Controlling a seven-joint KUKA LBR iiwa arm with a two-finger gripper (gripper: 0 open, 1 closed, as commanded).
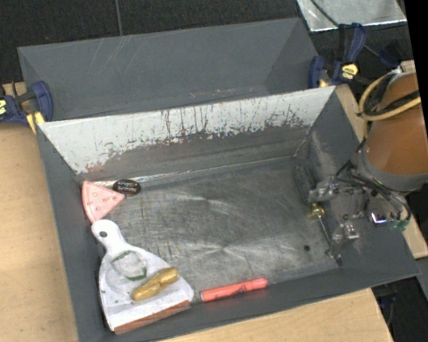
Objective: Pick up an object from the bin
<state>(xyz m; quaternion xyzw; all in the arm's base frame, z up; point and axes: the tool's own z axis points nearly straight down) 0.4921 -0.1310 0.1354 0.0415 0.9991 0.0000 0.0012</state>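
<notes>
Slim red-orange plastic stick (233,289) at six o'clock along grey metal bin's (190,125) near wall, well apart from metal two-finger gripper (332,227), low at three o'clock; claw state impossible to tell. Probably risks scraping right wall, closing on bare floor.

White paddle-shaped board (130,297) lies flat. Rel. to it: gold lump (155,284) on top, pink triangle (101,197) + sm. black oval (128,187) beyond handle, red stick (233,289) just right.
</notes>
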